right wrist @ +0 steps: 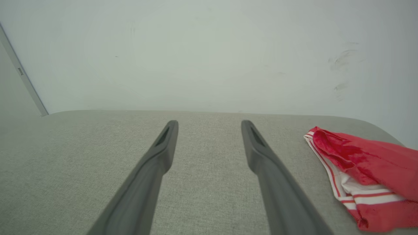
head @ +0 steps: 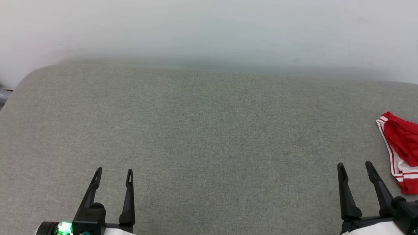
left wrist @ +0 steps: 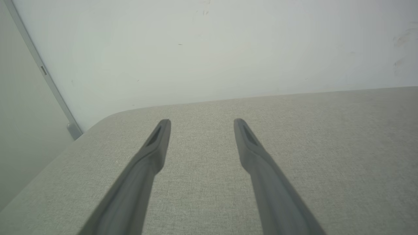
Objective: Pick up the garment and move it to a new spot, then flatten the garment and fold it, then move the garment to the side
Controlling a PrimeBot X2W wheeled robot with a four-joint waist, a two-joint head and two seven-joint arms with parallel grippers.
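Garment (head: pixel 407 148) bunched at right edge of grey cushion (head: pixel 208 131), just beside my right gripper (head: pixel 354 165). It and left gripper (head: pixel 114 170) both spread wide, holding nothing. Cloth looks light, soft, floppy; I'd pinch nearest striped edge.

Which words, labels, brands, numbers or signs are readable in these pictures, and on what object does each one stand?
None can be read. The crumpled garment shows red cloth and red-white striped trim, with no print in sight. The dark marks on the wall are smudges, not writing.
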